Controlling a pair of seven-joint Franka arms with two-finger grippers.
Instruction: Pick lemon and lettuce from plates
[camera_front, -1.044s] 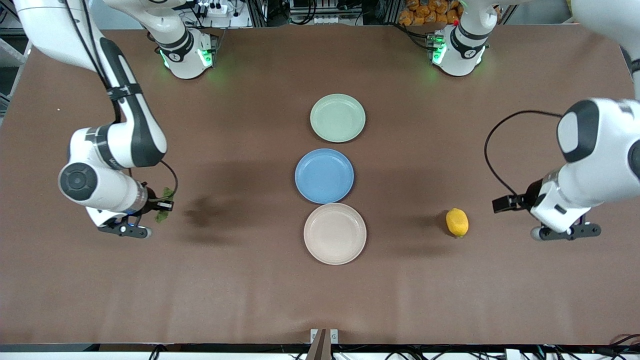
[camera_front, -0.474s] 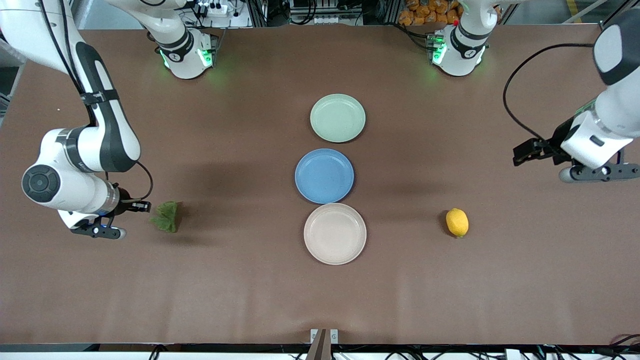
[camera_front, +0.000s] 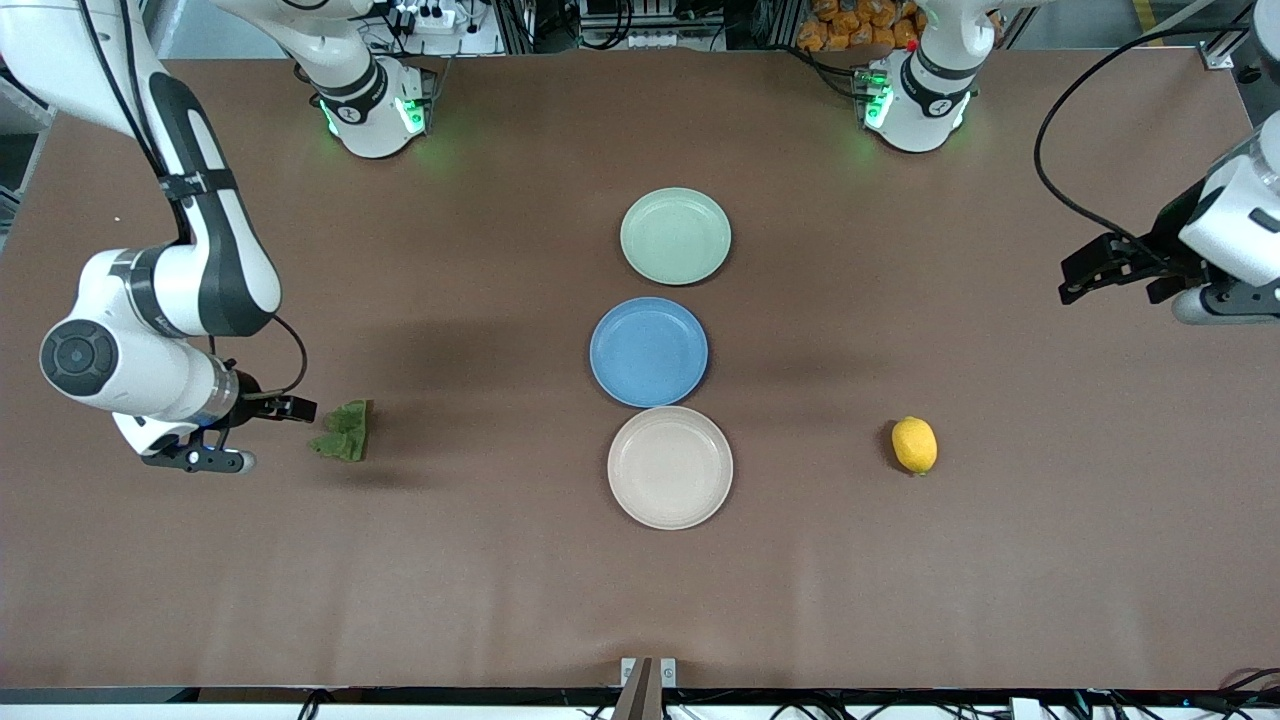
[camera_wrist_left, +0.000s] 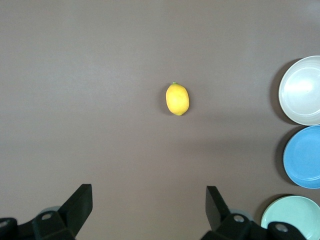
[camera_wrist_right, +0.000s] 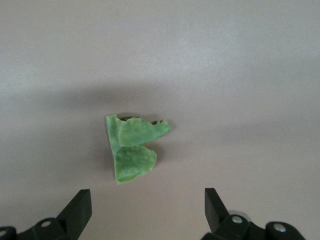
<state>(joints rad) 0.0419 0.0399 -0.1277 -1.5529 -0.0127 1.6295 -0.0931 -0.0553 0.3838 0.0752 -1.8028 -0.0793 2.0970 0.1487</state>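
Observation:
The yellow lemon (camera_front: 914, 445) lies on the brown table toward the left arm's end, off the plates; it also shows in the left wrist view (camera_wrist_left: 177, 99). The green lettuce (camera_front: 343, 431) lies on the table toward the right arm's end, and shows in the right wrist view (camera_wrist_right: 132, 147). The mint green plate (camera_front: 675, 236) and the beige plate (camera_front: 669, 467) are both empty. My right gripper (camera_front: 287, 408) (camera_wrist_right: 148, 196) is open and empty, over the table just beside the lettuce. My left gripper (camera_front: 1098, 266) (camera_wrist_left: 148, 192) is open and empty, over bare table at the left arm's end.
An empty blue plate (camera_front: 648, 351) sits between the mint and beige plates in a row at the table's middle. All three plates show at the edge of the left wrist view: beige (camera_wrist_left: 302, 90), blue (camera_wrist_left: 305, 156), mint (camera_wrist_left: 292, 217).
My right gripper has let go of the lettuce, which now lies on the table, and drew back toward its end. My left arm rose and moved away from the lemon toward its end.

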